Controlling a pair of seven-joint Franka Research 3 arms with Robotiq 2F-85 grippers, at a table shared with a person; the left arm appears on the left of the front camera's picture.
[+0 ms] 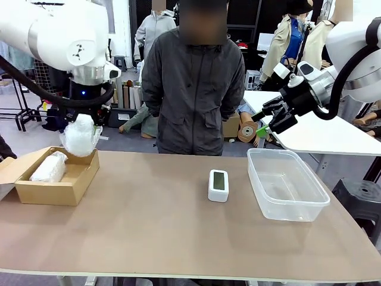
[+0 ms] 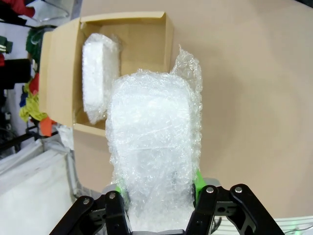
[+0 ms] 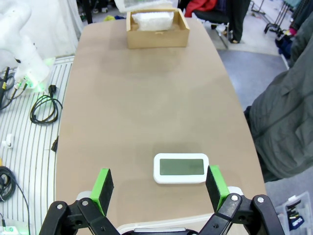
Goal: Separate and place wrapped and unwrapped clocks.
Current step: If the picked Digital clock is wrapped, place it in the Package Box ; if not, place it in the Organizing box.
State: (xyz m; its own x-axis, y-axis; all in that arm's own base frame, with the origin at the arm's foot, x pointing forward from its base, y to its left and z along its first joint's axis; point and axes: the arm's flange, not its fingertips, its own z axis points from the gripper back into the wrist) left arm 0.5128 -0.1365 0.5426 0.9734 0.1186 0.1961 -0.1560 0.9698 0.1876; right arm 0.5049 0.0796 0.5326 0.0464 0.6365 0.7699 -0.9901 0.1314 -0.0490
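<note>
1. Clock count is three: two wrapped in bubble wrap, one bare.
2. The first wrapped clock (image 1: 80,138) is up in the air, pinched in the left pincer (image 2: 157,191). The green pads squeeze its sides, and it hangs over the far right corner of the cardboard box (image 1: 59,192).
3. The second wrapped clock (image 1: 49,168) lies inside that box, along its left side. There's one box, flaps open, sitting at the left edge of the tabletop (image 1: 149,238).
4. The bare clock (image 1: 218,185) is white with a grey-green screen. It lies flat, screen up, about the middle of the tabletop. It's a bit left of the clear plastic bin (image 1: 296,213) and not touching it.
5. There's one bin too, over by the right edge of the tabletop, nothing in it as far as I can see.
6. The right pincer (image 1: 271,118) is spread wide with nothing between the pads. It's held up in the air past the far right part of the tabletop. From its wrist camera the bare clock sits on the tabletop well below it.
7. One person (image 1: 193,89) in a dark jacket stands at the far edge; I can't see their hands.
</note>
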